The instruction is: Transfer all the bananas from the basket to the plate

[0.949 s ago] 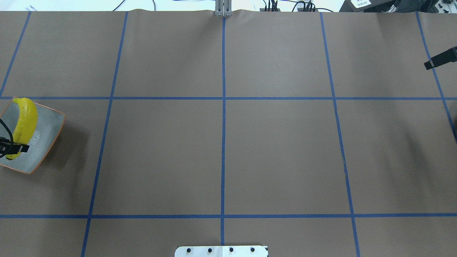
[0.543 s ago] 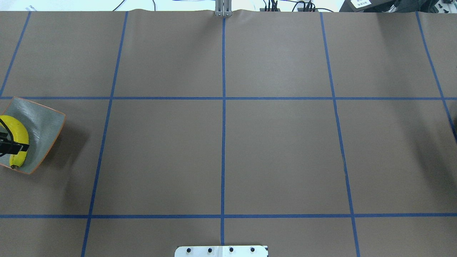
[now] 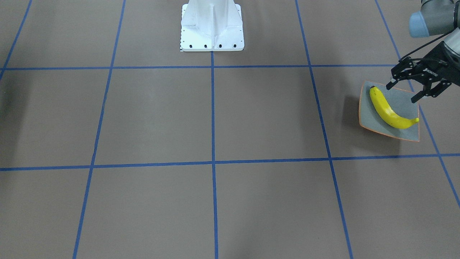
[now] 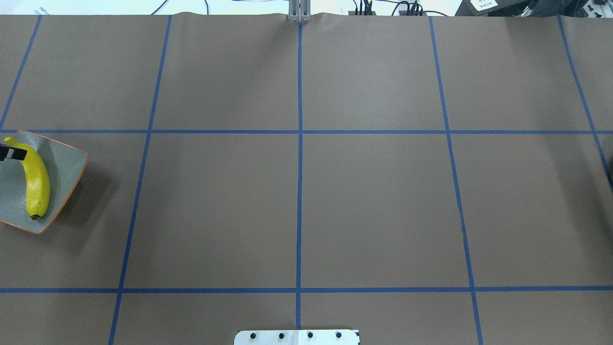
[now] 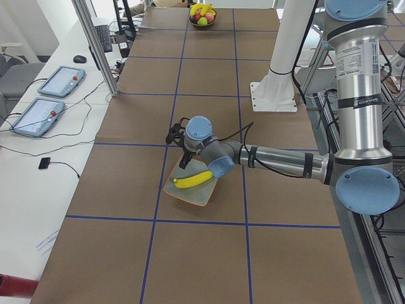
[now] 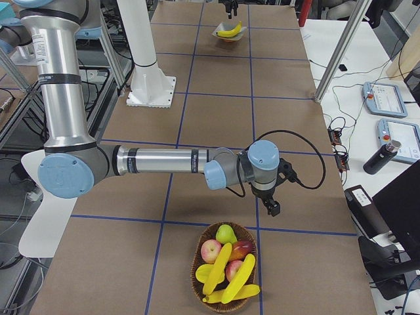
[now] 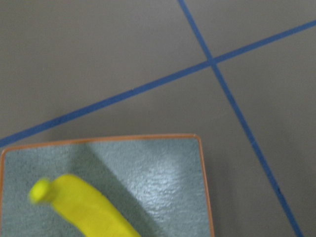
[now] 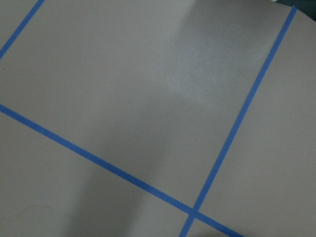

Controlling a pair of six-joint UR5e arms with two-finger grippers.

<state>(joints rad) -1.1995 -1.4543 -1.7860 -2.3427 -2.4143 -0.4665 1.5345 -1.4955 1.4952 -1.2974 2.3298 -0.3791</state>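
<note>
One yellow banana [image 3: 390, 112] lies diagonally on the square grey plate [image 3: 363, 117] with the orange rim. It shows also in the overhead view [image 4: 36, 179] and the left wrist view [image 7: 79, 205]. My left gripper [image 3: 401, 94] is open and empty, hovering over the plate's edge nearest the robot base. Three more bananas [image 6: 223, 269] lie in the wicker basket [image 6: 197, 282] with other fruit. My right gripper [image 6: 269, 207] hangs just above and beyond the basket. It shows only in the exterior right view, and it is open.
The basket also holds red apples [image 6: 211, 250] and a green pear [image 6: 226, 233]. The table is brown with blue tape lines. The robot's white base [image 3: 212, 27] stands at mid-table. The plate [image 4: 67, 165] sits at the table's left end, the basket [image 5: 204, 12] at the right end.
The left gripper held the banana over the plate. It has let go, the banana now lies on the plate, and the gripper has drawn back. The right gripper left the overhead view.
</note>
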